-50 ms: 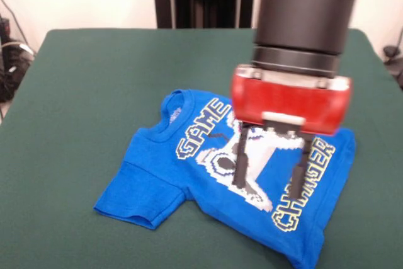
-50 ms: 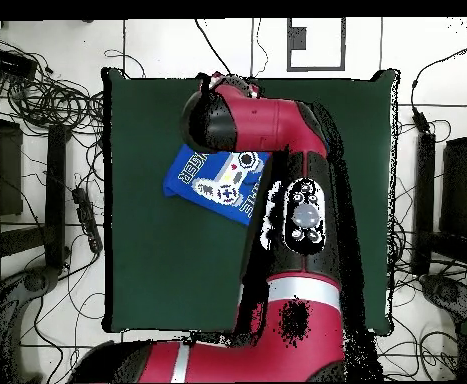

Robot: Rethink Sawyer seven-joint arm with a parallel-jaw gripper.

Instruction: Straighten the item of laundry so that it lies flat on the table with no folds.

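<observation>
The item of laundry (image 1: 157, 168) is a bright blue T-shirt spread print-up on the green table (image 1: 82, 80), collar toward the far left, one sleeve pointing to the near left. Its hem side at the right looks slightly rumpled. My gripper (image 1: 269, 173) hangs open well above the white controller print, its two black fingers (image 1: 240, 162) straddling the middle of the chest. From overhead, the arm covers much of the item of laundry (image 2: 209, 180); only its printed part shows left of the arm, and the gripper is hidden under the wrist.
The table (image 2: 147, 270) stretches far beyond the shirt on all sides. The red arm (image 2: 292, 210) crosses the table's right-hand half in the overhead view. Cables and dark equipment lie on the floor around the table.
</observation>
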